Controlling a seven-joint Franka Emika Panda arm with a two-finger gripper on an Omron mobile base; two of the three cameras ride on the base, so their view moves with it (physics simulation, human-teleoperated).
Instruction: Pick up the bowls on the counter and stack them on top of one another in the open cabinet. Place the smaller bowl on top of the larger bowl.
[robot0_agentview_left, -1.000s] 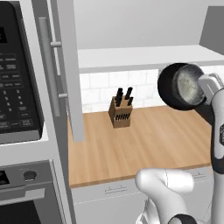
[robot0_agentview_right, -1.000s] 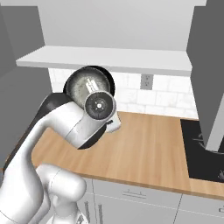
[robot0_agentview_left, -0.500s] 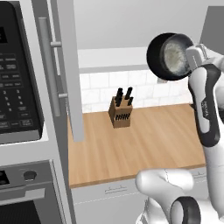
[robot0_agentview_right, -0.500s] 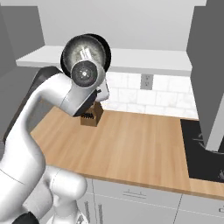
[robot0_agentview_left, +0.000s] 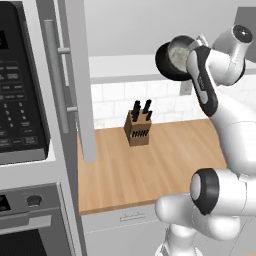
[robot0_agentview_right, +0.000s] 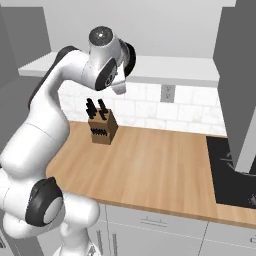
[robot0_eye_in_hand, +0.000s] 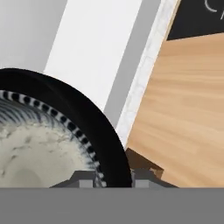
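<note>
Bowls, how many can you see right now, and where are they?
1. The bowl is held up in the gripper in front of the cabinet shelf, tilted on its side, above the counter. A second bowl may be out of view.

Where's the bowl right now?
The bowl is held up in the gripper at the cabinet shelf, above and right of the knife block.

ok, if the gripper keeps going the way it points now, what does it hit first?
Probably the white cabinet shelf. In the hand view the gripper, shut on the bowl rim, looks past it onto the shelf's flat top and grey edge, with the counter further down. Depth is unclear, so that is a guess.
</note>
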